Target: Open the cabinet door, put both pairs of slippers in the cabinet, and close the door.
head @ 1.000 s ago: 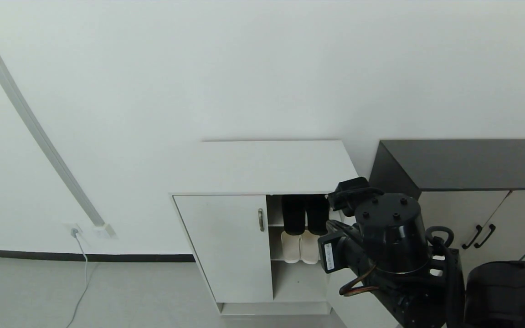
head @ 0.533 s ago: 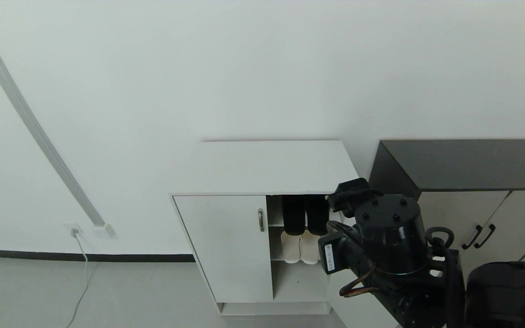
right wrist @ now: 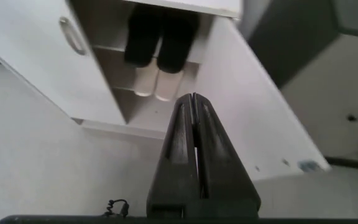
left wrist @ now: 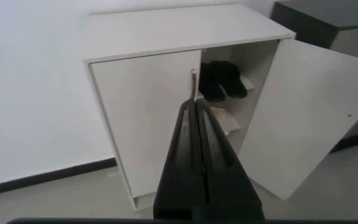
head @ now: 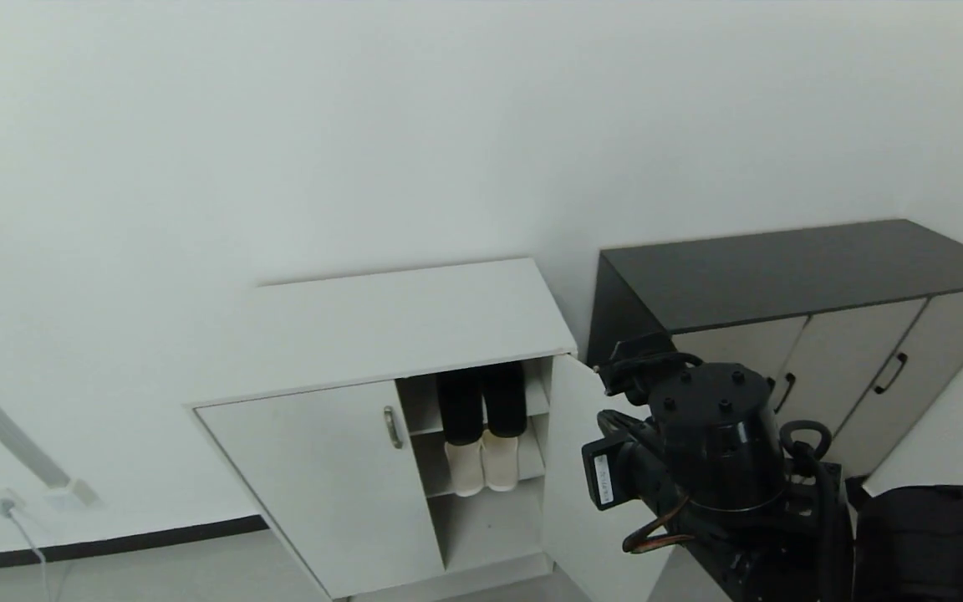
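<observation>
White cabinet [head: 398, 318] door [head: 578, 477] hangs open, black slippers [head: 481, 400] shelved above the cream slippers [head: 481, 464]; the head camera and both arms swung since before. Left gripper [left wrist: 196, 106] and right gripper [right wrist: 193, 99]: jaws clenched, empty.

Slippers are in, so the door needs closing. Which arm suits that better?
Probably right: that arm sits beside the open door, while the left tool faces the shut door.

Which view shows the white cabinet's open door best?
The left wrist view is best: the open door shows nearly its whole inner face, swung wide. The head view shows it foreshortened, with its outer edge hidden. The right wrist view shows its inner face slanting behind the shut right hand.
</observation>
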`<state>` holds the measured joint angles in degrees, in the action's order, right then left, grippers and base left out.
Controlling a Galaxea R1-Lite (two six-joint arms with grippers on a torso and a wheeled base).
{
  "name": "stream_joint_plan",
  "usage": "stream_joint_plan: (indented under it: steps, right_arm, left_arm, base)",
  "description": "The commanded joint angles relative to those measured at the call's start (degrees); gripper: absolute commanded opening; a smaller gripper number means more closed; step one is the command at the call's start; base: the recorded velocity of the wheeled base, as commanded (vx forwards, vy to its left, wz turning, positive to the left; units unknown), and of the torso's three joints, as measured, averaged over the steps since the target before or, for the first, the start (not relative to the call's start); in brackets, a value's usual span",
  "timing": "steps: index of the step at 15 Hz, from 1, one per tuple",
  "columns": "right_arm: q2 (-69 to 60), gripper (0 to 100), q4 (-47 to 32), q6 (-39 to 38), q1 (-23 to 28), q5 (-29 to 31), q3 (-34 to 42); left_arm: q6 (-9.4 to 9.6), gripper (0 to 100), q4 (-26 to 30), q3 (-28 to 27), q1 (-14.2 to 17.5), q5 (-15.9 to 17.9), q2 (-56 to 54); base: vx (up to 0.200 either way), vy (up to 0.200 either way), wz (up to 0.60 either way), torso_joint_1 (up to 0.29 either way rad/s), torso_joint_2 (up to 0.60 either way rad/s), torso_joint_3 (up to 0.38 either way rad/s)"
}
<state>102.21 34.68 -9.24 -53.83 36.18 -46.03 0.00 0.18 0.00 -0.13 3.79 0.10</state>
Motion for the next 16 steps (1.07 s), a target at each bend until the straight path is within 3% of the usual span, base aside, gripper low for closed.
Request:
stream_joint_plan:
  steps: [1, 9, 16]
  right_arm:
    - [0.27, 0, 0.12, 0.10, 0.48, 0.03, -0.11]
    - [0.45, 0, 0.65, 0.10, 0.75, 0.03, -0.02]
    - [0.54, 0, 0.65, 0.19, 1.98, 0.03, -0.37]
  left_arm:
    - [0.00, 0, -0.01, 0.00, -0.04, -0.01, -0.01]
    - [0.00, 0, -0.01, 0.00, -0.04, -0.01, -0.01]
    - [0.00, 0, -0.01, 0.00, 0.05, -0.01, -0.01]
  base:
    - [0.000, 0.000, 0.00, 0.000, 0.00, 0.000]
    - [0.000, 0.000, 0.00, 0.000, 0.00, 0.000]
    - [-0.171, 0.000, 0.00, 0.002, 0.00, 0.000]
